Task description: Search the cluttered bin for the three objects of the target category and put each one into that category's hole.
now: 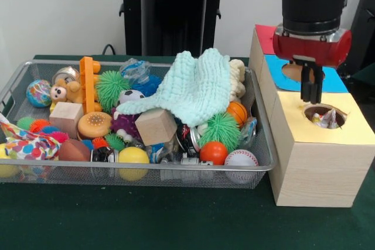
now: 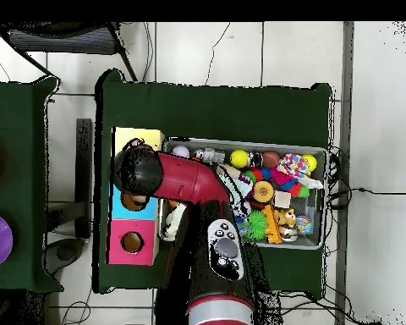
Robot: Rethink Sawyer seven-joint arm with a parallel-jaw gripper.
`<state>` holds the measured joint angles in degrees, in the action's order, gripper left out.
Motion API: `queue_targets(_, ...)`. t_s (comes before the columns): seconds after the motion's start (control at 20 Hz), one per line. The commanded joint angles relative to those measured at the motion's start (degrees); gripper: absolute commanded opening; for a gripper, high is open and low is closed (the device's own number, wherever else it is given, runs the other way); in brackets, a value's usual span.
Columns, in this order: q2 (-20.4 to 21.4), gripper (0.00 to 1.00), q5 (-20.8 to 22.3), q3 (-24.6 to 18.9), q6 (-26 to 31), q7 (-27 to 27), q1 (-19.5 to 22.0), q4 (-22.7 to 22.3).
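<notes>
Black gripper fingers (image 1: 311, 84) hang straight down from the red and black robot arm (image 1: 312, 16), with their tips just above the round hole (image 1: 324, 115) in the yellow-topped section of a long pale wooden box (image 1: 304, 168). Both fingers sit close together with only a thin gap, and nothing is held between them; the claw looks closed and empty. Inside the hole directly below the claw, a few small pale objects (image 1: 327, 119) are visible, too small to identify. Behind the claw, the same box has a blue-topped section (image 1: 335, 80) with its own round hole partly hidden by the arm, and a red-topped section (image 1: 265, 38) beyond that. In the overhead view the arm's rounded wrist (image 2: 139, 172) covers the border between the yellow (image 2: 139, 137) and blue sections, while the red section's hole (image 2: 132, 242) is open to view.

Beside the box, well apart from the claw, stands a silver wire-mesh bin (image 1: 146, 171) crowded with toys. A mint green knitted cloth (image 1: 193, 86) drapes over the pile's middle. Around it lie a plain wooden cube (image 1: 155, 126), a green spiky ball (image 1: 221, 129), a white baseball (image 1: 241, 157), an orange ball (image 1: 214, 152), a yellow ball (image 1: 133, 156), a small brown teddy bear (image 1: 66, 91) and an orange plastic ladder-like piece (image 1: 88, 81). Everything rests on a dark green tablecloth (image 1: 176, 221).
</notes>
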<state>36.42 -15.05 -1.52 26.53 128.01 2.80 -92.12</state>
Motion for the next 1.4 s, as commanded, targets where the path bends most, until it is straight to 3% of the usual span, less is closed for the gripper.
queue_targets(0.05, 6.37, 0.0, -0.96, -6.44, 12.0, 0.05, 3.56, -7.24)
queue_targets(0.15, 7.54, 0.0, -0.02, -5.37, 14.36, 0.18, 3.48, -6.71)
queue_targets(0.4, 7.01, 0.0, 10.62, 2.91, 15.01, -3.85, 2.71, 0.42)
queue_targets(0.75, 6.02, 0.0, 18.93, 5.23, 9.94, -5.65, 6.66, -0.06)
queue_targets(1.05, 6.4, 0.0, 23.77, 3.6, 9.8, -8.58, 11.44, 0.32)
queue_targets(1.4, 7.31, 0.0, 29.03, -0.41, 11.33, -15.36, 20.05, 1.64)
